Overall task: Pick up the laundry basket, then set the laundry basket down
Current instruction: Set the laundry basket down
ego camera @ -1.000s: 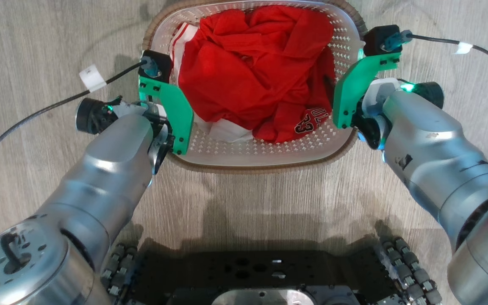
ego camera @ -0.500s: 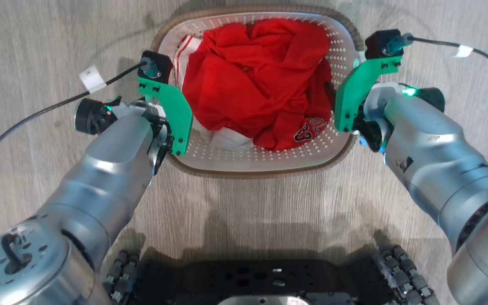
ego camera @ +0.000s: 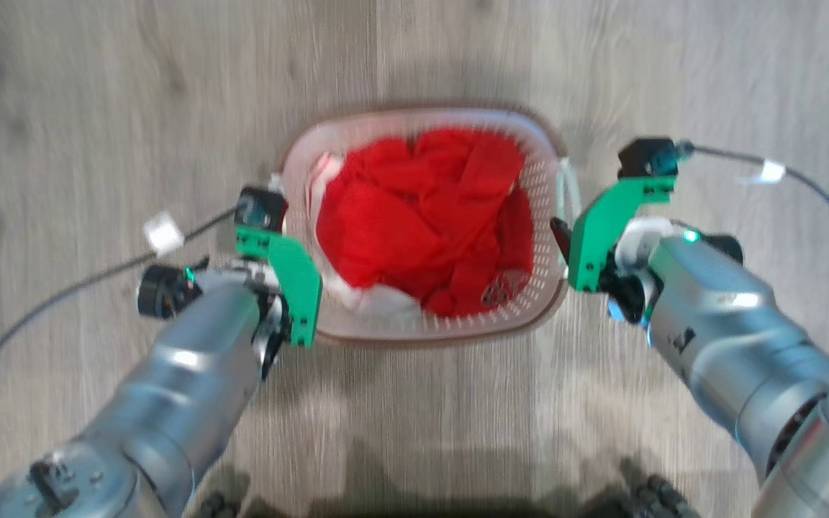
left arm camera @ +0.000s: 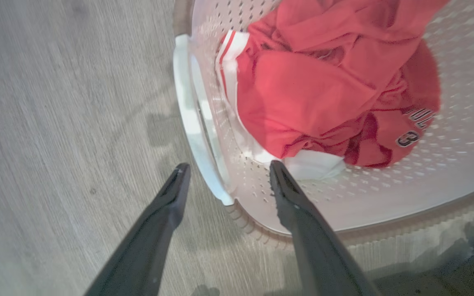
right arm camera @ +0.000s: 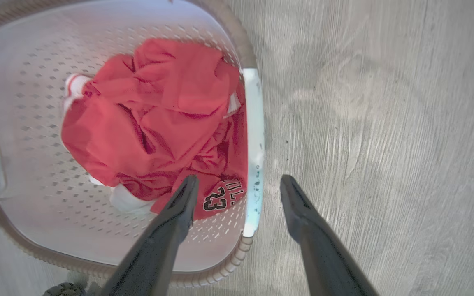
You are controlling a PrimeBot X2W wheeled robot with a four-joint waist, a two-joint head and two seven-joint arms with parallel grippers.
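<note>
Laundry basket is sitting on the grey wood floor right between the two arms, stuffed with a crumpled red jersey. Left tool is spread wide, and in its wrist view the basket's white left handle lines up between the two fingers. Same deal on the other side: right tool spread, right handle between its fingers. Can't tell if either one touches the plastic.

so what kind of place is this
Likely a home, or a lab made to look like one: a pale wood-look plank floor, and a basket on it holding a red jersey.
</note>
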